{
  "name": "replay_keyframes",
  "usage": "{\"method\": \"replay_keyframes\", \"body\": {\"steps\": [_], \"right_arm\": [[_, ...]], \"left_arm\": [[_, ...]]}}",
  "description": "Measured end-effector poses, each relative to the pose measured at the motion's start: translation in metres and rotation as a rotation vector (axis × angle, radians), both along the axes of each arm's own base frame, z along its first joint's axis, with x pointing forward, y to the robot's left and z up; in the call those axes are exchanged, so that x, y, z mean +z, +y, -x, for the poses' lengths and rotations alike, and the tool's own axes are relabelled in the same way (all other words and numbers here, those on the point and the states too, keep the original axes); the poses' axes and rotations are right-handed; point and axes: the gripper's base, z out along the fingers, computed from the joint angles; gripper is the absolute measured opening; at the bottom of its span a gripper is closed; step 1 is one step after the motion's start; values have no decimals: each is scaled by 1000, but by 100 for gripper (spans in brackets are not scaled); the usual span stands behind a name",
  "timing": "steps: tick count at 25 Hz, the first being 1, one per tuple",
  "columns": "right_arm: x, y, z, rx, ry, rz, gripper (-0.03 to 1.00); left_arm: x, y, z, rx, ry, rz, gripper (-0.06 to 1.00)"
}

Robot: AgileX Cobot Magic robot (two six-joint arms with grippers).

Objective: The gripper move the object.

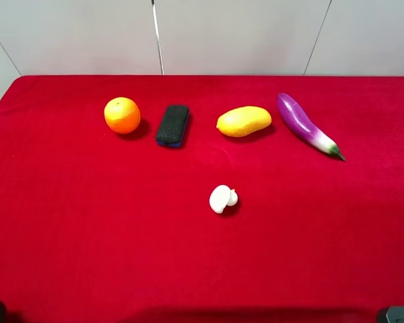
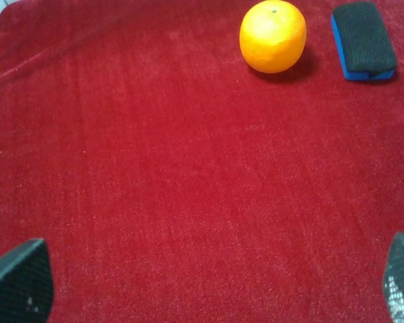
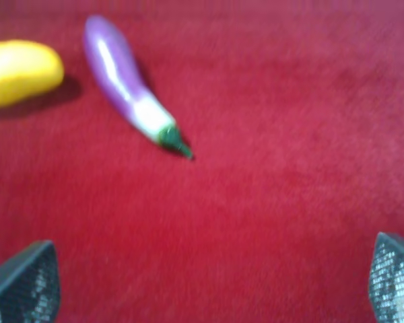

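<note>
The round orange fruit sits on the red cloth at the back left, just left of a black and blue sponge block. In the left wrist view the orange lies far ahead of my left gripper, whose fingertips stand wide apart and empty. My right gripper is open and empty too, over bare cloth, well short of the eggplant. In the exterior view only dark bits of the arms show, at the bottom corners.
A yellow mango and a purple eggplant lie at the back right. A white mushroom lies near the middle. The red cloth covers the whole table, with a white wall behind it.
</note>
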Motion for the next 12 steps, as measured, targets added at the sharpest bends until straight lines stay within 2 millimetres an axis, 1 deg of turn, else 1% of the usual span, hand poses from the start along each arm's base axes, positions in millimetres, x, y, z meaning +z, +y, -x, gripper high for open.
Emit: {"method": "replay_keyframes", "body": {"steps": [4,12], "right_arm": [[0,1,10,-9,-70,-7,69],[0,3,10,2,-75,-24,69]], "left_arm": [[0,0,0,0,0,0,98],[0,0,0,0,0,0,98]]}}
